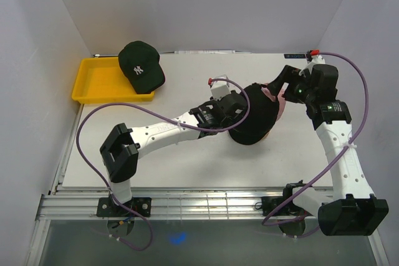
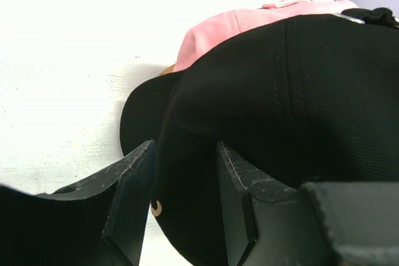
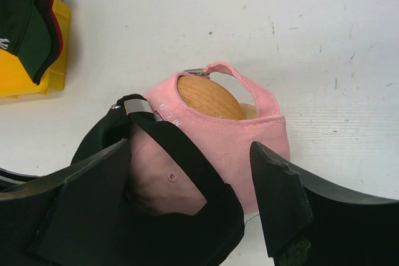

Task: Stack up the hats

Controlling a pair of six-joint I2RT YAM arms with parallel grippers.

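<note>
At mid-table, your left gripper [image 2: 184,154] is part open at the black cap's [image 1: 254,123] crown, draped over the pink cap [image 3: 237,135] on its wooden stand [image 3: 209,98]. Your right gripper [image 3: 190,147] gapes wide behind both, holding nothing. The green NY cap [image 1: 141,65] overlaps the yellow tray's [image 1: 93,82] corner.

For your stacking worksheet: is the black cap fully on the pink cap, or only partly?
Partly on: the black cap drapes over one side; the pink cap shows its back and strap uncovered.
</note>
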